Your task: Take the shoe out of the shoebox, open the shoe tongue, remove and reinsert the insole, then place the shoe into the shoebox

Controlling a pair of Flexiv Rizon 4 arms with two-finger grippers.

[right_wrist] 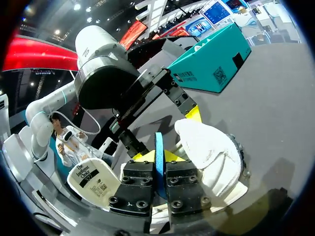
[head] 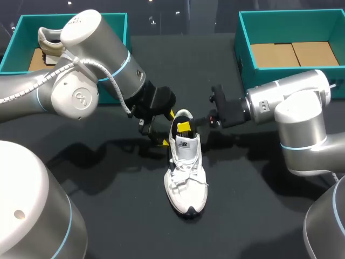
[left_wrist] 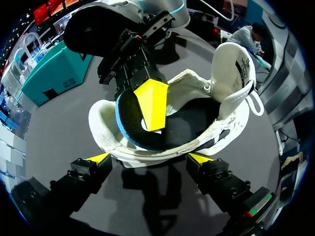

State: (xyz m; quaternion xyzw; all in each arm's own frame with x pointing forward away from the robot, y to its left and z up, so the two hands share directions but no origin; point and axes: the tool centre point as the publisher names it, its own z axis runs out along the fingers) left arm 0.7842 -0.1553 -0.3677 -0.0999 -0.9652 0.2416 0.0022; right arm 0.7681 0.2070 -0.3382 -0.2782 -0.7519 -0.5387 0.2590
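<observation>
A white sneaker [head: 186, 172] lies on the dark table, toe toward me. Its tongue [left_wrist: 231, 64] stands folded up over the laces. My right gripper [head: 184, 127] reaches into the heel opening. In the right wrist view it [right_wrist: 158, 157] is shut on the raised blue edge of the insole [right_wrist: 159, 145]. From the left wrist view the blue-and-black insole [left_wrist: 129, 129] is lifted at the heel, with one yellow finger [left_wrist: 152, 103] of the right gripper against it. My left gripper [head: 167, 129] stands open astride the heel [left_wrist: 150, 160], its fingertips [left_wrist: 102, 158] up at the height of the collar.
A teal shoebox [head: 21, 24] at the back left holds another shoe [head: 48, 43]. A second teal shoebox [head: 245, 32] at the back right has brown cardboard on its floor. Both arms meet over the middle of the table.
</observation>
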